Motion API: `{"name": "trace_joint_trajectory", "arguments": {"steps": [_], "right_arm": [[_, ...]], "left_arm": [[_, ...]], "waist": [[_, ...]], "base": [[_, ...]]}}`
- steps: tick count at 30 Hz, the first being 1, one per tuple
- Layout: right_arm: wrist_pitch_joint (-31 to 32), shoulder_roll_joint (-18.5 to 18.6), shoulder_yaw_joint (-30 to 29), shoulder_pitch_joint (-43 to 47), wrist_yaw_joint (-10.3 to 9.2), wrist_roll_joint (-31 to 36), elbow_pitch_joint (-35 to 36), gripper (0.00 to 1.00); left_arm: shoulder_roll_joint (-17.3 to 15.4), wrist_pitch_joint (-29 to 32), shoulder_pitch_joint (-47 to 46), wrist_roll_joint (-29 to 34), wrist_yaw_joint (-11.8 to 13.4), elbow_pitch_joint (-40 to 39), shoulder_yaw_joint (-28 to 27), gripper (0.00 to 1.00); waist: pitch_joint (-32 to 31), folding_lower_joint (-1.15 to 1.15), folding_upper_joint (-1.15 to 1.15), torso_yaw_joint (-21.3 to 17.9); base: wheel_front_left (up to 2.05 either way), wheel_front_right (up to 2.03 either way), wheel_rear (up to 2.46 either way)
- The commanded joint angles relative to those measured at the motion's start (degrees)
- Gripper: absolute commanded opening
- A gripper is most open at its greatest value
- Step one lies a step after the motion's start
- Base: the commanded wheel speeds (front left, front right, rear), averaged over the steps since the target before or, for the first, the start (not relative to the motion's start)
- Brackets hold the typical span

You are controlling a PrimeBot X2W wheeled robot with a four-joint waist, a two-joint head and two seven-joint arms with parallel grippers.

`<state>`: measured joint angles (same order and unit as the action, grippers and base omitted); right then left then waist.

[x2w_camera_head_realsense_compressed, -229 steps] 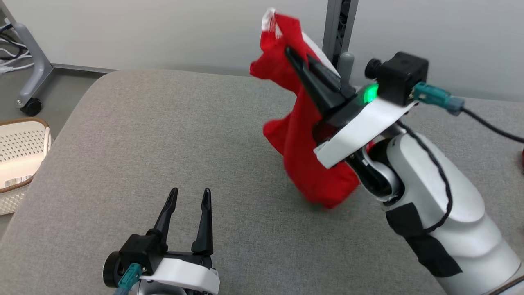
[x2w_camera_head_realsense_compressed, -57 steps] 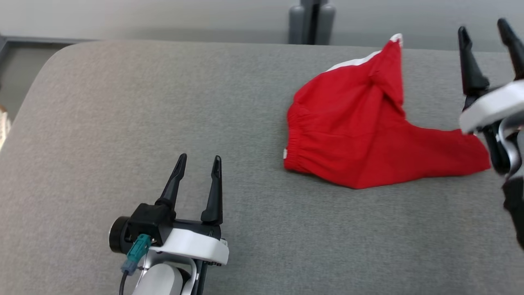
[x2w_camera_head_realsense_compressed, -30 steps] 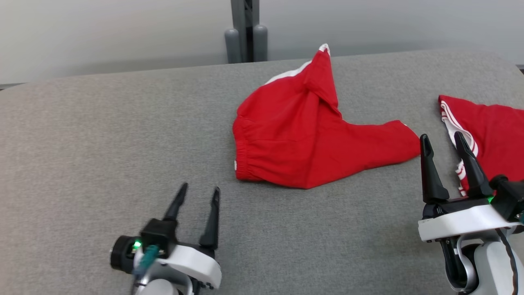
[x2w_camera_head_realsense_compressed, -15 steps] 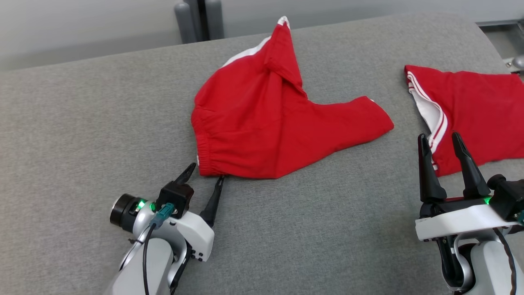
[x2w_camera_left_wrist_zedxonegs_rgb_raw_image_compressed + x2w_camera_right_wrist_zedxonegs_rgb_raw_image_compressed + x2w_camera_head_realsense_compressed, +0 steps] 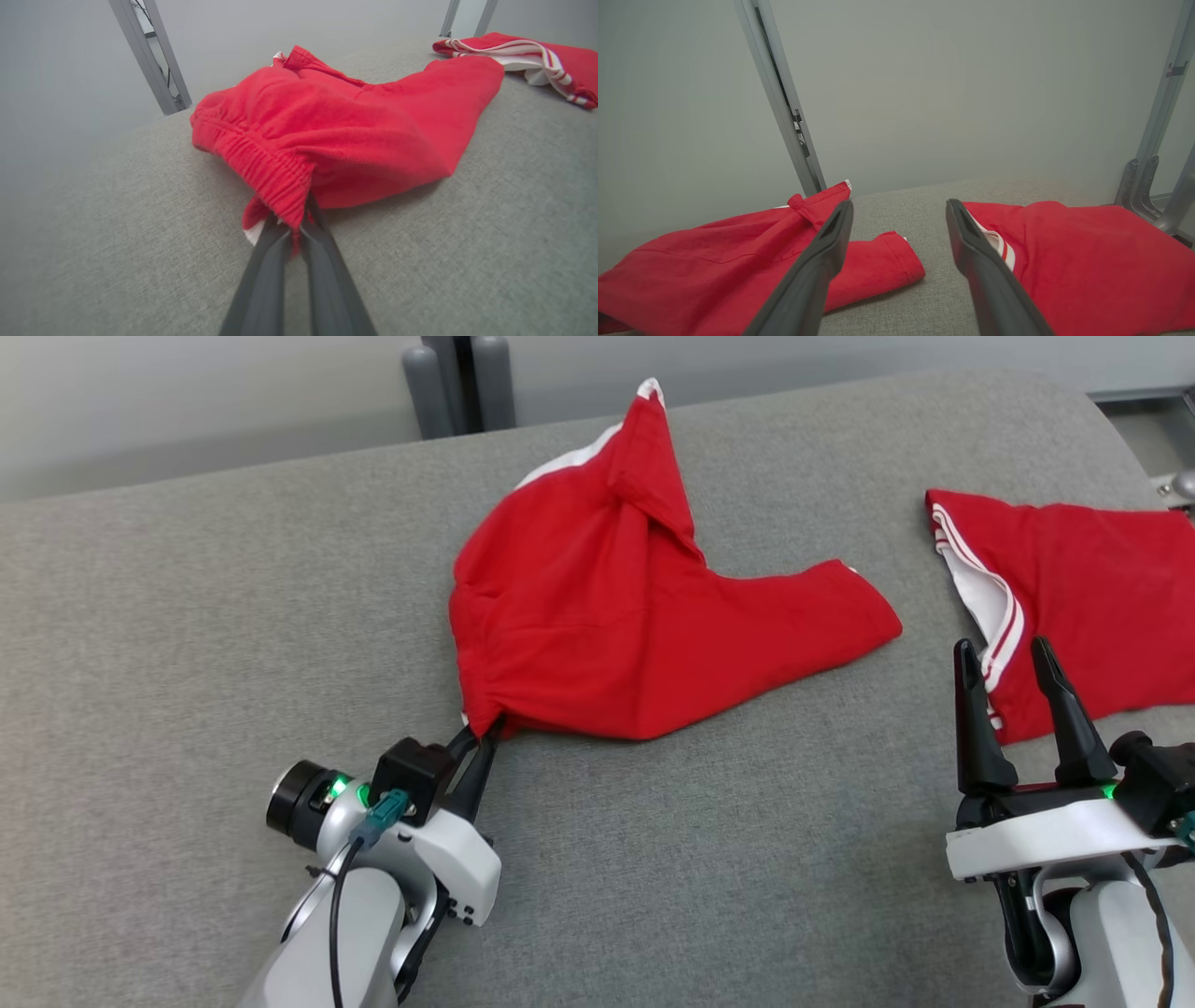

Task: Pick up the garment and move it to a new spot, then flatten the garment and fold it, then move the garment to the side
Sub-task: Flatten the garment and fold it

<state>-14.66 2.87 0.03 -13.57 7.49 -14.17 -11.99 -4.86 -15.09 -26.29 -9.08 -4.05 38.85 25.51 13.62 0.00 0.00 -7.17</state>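
Note:
The garment (image 5: 616, 616) is a pair of red shorts with a white side stripe, lying crumpled in the middle of the grey padded table (image 5: 187, 644). My left gripper (image 5: 484, 735) is shut on the near-left corner of its elastic waistband (image 5: 275, 175), and the cloth bunches there. In the left wrist view the gripper (image 5: 293, 223) pinches that gathered band. My right gripper (image 5: 1006, 658) stands open at the lower right, apart from the garment (image 5: 738, 261), with nothing between its fingers (image 5: 826, 247).
A second red piece of clothing with white stripes (image 5: 1083, 597) lies at the table's right, just beyond my right gripper. A grey post (image 5: 457, 383) rises behind the table's far edge, against a pale wall.
My left gripper has closed on the waistband corner, which has bunched and pulled toward it. The right arm has moved away and lower, and its gripper has opened.

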Motion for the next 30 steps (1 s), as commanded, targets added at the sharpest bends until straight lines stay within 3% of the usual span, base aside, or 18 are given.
{"name": "trace_joint_trajectory", "arguments": {"steps": [1, 10, 16, 23, 30], "right_arm": [[-0.2, 0.2, -0.2, 0.0, 0.01, 0.1, -0.2, 1.0], [-0.4, 0.2, 0.9, 1.5, 0.01, -0.6, -1.7, 1.0], [-0.4, 0.2, 1.5, 2.6, 0.0, -1.3, -2.7, 1.0], [-0.5, 0.2, 2.5, 2.3, 0.01, -2.0, -2.8, 1.0], [-0.4, 0.2, 3.9, 0.5, 0.01, -2.4, -2.8, 1.0]], "left_arm": [[-0.8, -0.1, 1.0, 0.0, -0.2, -0.8, -0.4, 0.0], [-4.8, 0.4, 5.5, -0.4, -1.7, -7.6, 0.5, 0.0], [-9.1, 4.7, 8.2, -1.5, -2.8, -14.2, 2.0, 0.0], [-13.9, 12.2, 11.1, -6.3, -3.1, -27.7, 0.8, 0.0], [-13.1, 15.0, 7.2, -8.8, 1.2, -30.0, -3.6, 0.0]], "waist": [[-1.1, 0.0, 0.0, 0.9], [-6.5, 0.0, 0.0, 3.8], [-8.6, 0.0, 0.0, 4.6], [-8.7, 0.0, 0.0, 4.3], [-6.1, 0.0, 0.0, 1.9]], "base": [[0.0, 0.0, 0.0], [0.0, 0.0, 0.0], [0.0, 0.0, 0.0], [0.0, 0.0, 0.0], [0.0, 0.0, 0.0]]}}
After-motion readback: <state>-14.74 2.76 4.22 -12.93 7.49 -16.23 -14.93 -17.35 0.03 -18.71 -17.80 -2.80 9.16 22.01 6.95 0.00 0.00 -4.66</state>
